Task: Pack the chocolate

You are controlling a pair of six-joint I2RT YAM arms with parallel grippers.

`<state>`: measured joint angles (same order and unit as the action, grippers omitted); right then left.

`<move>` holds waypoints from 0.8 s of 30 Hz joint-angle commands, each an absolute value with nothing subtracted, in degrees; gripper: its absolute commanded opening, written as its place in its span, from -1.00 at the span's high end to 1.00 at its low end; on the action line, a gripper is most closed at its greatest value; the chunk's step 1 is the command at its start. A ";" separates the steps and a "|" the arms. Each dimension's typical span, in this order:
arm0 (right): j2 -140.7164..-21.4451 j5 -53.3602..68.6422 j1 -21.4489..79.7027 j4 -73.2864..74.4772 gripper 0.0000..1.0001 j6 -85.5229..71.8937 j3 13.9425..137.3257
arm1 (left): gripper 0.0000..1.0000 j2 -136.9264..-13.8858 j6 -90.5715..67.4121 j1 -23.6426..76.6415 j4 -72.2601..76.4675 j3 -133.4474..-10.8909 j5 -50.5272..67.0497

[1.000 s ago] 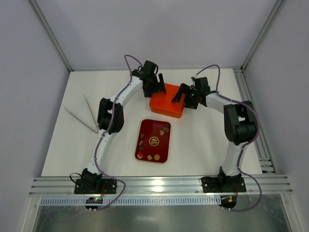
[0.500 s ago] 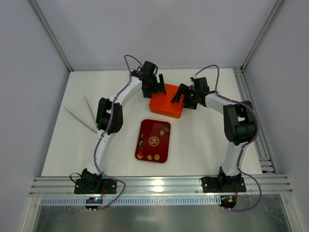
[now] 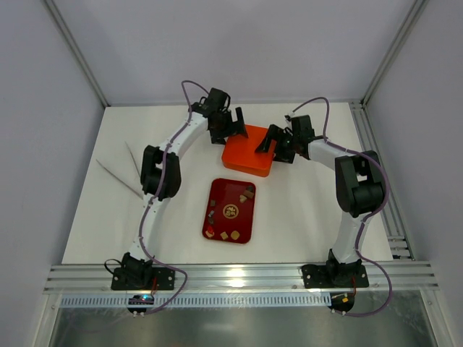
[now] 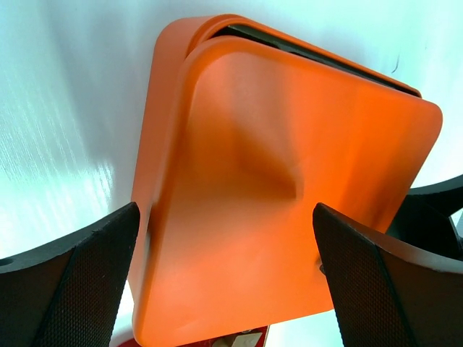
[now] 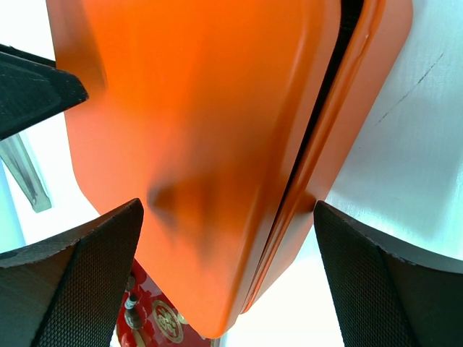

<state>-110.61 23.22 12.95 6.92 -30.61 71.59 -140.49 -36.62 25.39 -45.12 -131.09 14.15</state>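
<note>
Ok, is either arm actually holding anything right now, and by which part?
It cannot be told. The left gripper and right gripper each straddle a side edge of the orange box, one finger over its top and the other outside it, but contact is unclear.

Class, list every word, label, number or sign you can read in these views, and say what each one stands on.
No text can be read in any view.
Gold round emblem in the middle of the dark red tray: too small to read.
Orange box: plain, no marking shows on it.
</note>
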 commanded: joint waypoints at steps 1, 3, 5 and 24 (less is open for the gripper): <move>-109.77 24.78 12.48 4.48 -1.00 -31.90 72.69 | -0.99 -136.49 -35.33 24.79 -42.89 -131.40 16.00; -109.86 24.87 12.13 4.40 -1.00 -32.25 72.60 | -0.99 -136.41 -35.33 24.61 -42.89 -131.40 15.91; -110.21 25.05 11.95 4.31 -1.00 -32.69 72.42 | -0.99 -136.23 -35.33 24.35 -43.06 -131.22 15.65; -110.83 26.19 10.46 3.96 -1.00 -33.05 72.60 | -0.99 -129.12 -33.75 20.57 -43.95 -122.36 18.54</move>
